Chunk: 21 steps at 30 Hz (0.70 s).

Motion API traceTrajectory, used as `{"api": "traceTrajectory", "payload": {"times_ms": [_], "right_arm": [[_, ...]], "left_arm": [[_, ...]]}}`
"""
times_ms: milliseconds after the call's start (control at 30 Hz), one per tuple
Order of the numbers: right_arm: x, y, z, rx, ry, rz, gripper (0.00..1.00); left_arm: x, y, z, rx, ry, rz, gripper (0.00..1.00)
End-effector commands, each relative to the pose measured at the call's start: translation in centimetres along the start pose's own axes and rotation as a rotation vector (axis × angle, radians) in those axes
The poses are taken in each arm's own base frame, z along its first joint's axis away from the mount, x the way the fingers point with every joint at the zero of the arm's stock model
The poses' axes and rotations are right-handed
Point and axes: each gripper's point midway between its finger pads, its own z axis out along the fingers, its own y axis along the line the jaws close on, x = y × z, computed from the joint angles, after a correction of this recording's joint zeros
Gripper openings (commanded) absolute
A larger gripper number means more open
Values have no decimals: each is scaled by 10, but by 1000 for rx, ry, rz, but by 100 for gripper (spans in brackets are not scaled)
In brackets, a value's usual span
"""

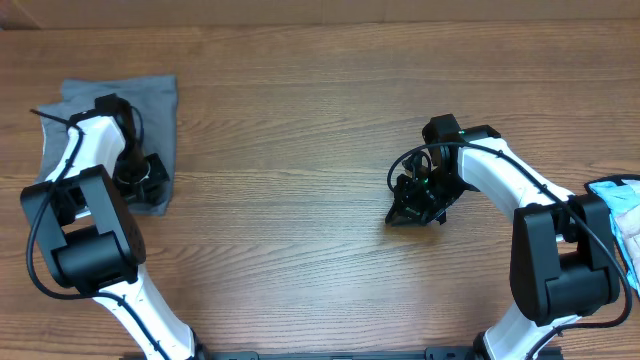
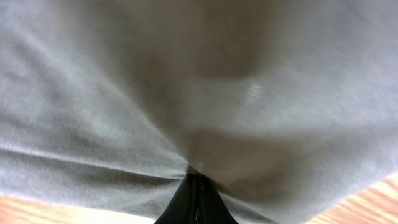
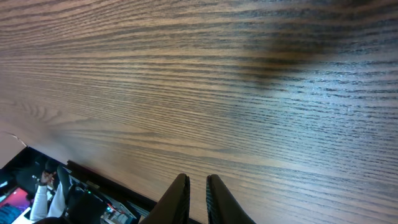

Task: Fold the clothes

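Note:
The clothes point(image 1: 150, 100) are a folded grey bundle at the table's far left. My left gripper point(image 1: 138, 178) is down on the bundle's near right part. In the left wrist view the grey fabric point(image 2: 186, 81) fills the frame, and its creases run together at the tips of my left gripper point(image 2: 196, 176), which is shut on a pinch of the cloth. My right gripper point(image 1: 412, 208) hovers over bare wood right of centre, far from the clothes. In the right wrist view my right gripper point(image 3: 198, 182) shows its jaws almost together, with only a thin slit and nothing between them.
The wooden table point(image 1: 300, 120) stretches between the two arms. A light blue cloth point(image 1: 622, 205) lies at the right edge behind the right arm. Beyond the table's near edge, dark equipment point(image 3: 68, 199) shows in the right wrist view.

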Motion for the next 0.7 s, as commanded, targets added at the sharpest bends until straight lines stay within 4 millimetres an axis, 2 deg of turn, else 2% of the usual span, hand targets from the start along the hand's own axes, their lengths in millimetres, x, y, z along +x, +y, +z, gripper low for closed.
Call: {"api": "traceTrajectory", "payload": {"times_ms": [0, 133, 233, 267, 333, 467, 600, 633, 667], "right_arm": [[-4, 3, -5, 1, -20, -23, 14], [-4, 2, -5, 5, -20, -37, 14], [-8, 5, -5, -4, -36, -47, 14], [-11, 7, -7, -10, -44, -52, 14], [-18, 13, -14, -22, -72, -66, 14], [-37, 38, -49, -58, -185, -131, 14], [-46, 81, -113, -114, -374, -250, 17], [-45, 91, -131, -124, -424, -280, 18], [-43, 101, -148, -129, -477, -309, 18]], "left_arm": [[22, -35, 29, 132, 107, 49, 5], [18, -31, 17, 134, 112, 72, 5], [13, -34, -13, 162, 114, 136, 5], [10, -34, -29, 165, 108, 145, 5], [7, -38, -60, 199, 89, 165, 11], [6, -51, -135, 291, -19, 223, 30], [18, -52, -210, 310, -216, 277, 52], [24, -52, -227, 311, -266, 288, 64], [32, -51, -242, 313, -312, 298, 91]]}}
